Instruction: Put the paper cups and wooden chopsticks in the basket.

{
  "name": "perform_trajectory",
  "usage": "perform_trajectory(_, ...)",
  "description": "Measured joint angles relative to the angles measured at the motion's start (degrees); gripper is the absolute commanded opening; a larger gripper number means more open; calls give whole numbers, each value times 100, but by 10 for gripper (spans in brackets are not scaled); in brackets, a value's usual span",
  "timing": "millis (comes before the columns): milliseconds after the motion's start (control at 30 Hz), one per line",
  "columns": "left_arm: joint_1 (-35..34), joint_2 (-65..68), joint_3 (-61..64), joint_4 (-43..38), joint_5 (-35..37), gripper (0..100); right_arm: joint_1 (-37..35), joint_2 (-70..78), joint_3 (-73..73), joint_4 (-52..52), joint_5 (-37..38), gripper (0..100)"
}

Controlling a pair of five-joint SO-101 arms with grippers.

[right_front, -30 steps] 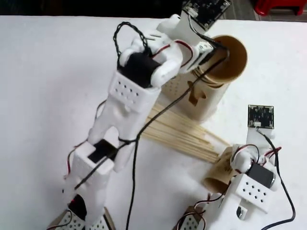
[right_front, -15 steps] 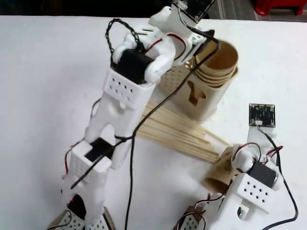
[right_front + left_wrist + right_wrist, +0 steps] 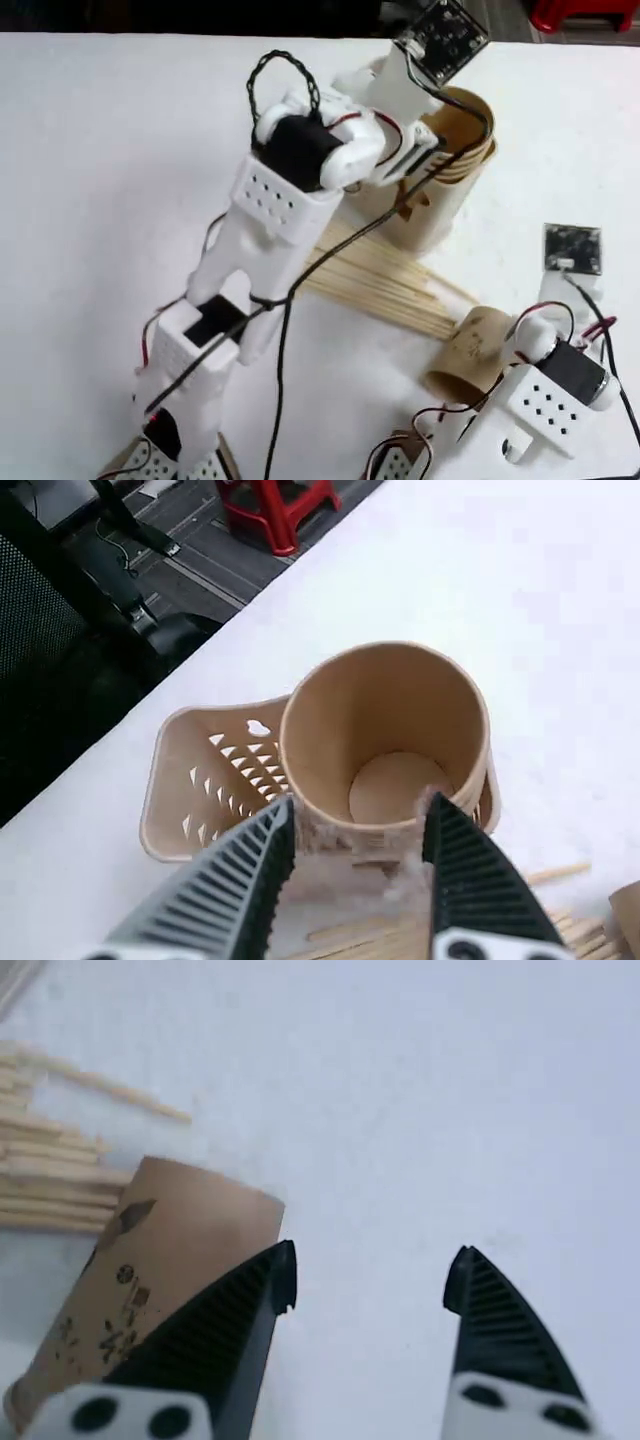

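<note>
A stack of paper cups [image 3: 462, 130] stands nested in the beige basket [image 3: 420, 215] at the back right. In the left wrist view my left gripper [image 3: 360, 880] is open, its fingers on either side of the top cup's [image 3: 385, 735] near rim, with the basket [image 3: 200, 780] behind. Wooden chopsticks [image 3: 390, 285] lie in a loose pile in front of the basket. Another paper cup [image 3: 468, 352] lies on its side near the front right. My right gripper [image 3: 370, 1280] hangs open beside that cup [image 3: 150, 1250], with bare table between its fingers.
The right arm [image 3: 545, 390] sits at the table's front right corner, the left arm [image 3: 250, 250] stretches across the middle. A black cable [image 3: 285, 330] trails along the left arm. Chopstick ends [image 3: 50, 1150] reach close to the lying cup. A red stool [image 3: 275, 510] stands beyond the far table edge.
The left gripper tipped the held cup upright onto the stack in the basket and let go. The right arm shifted a little to the right, away from the lying cup.
</note>
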Motion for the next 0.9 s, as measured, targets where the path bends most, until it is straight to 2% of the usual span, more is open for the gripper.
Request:
perform_trajectory(100,35,-158,0,325,0,218,53,0,0,580,580,236)
perform_trajectory(200,53,-229,0,580,0,218,141,0,0,985,870,163)
perform_trajectory(367,53,-229,0,993,0,218,818,0,0,747,1327,22)
perform_trajectory(600,53,-281,0,1187,0,217,1240,0,527,466,3288,18)
perform_trajectory(767,53,-703,0,1204,0,217,1231,0,1213,-149,3569,18)
perform_trajectory(900,53,-985,158,1231,-9,217,686,0,1327,-264,3587,18)
